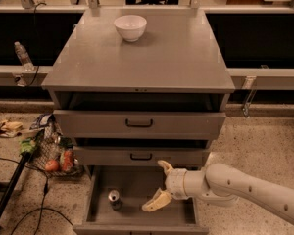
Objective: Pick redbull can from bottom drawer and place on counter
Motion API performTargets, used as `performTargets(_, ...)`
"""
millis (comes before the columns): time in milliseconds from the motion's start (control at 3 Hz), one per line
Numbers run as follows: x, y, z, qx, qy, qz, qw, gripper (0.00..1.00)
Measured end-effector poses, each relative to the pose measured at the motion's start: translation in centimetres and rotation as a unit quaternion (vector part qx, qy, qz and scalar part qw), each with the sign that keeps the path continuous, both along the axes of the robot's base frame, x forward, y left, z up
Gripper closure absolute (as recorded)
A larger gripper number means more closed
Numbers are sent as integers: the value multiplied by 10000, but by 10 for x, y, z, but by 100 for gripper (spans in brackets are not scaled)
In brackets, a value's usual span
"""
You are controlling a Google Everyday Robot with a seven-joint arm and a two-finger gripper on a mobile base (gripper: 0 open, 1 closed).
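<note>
The redbull can (113, 198) stands upright on the left part of the floor of the open bottom drawer (176, 214); its shiny round top faces up. My gripper (159, 186) hangs over the middle of the drawer, to the right of the can and apart from it. Its two pale fingers are spread wide, one up (165, 166) and one down (156, 202), and hold nothing. The white arm reaches in from the lower right. The counter (161, 53) is the grey cabinet top above the drawers.
A white bowl (130, 27) sits at the back of the counter. Two upper drawers with black handles (138, 124) are partly pulled out. A basket of fruit (56, 155), cables and a black pole lie on the floor at left. A clear bottle (23, 55) stands on the left ledge.
</note>
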State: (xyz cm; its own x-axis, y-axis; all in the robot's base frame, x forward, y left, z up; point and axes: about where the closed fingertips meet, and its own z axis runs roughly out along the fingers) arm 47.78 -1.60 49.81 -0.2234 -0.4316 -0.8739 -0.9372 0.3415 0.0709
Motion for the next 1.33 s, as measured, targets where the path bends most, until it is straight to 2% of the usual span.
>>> performTargets(333, 9, 9, -56, -413, 199, -136, 9989, 0)
performTargets(667, 15, 16, -66, -531, 191, -168, 9983, 0)
performTargets(1000, 15, 20, -82, -307, 255, -315, 9987, 0)
performTargets(1333, 17, 33, -113, 3, 202, -186, 9996, 0)
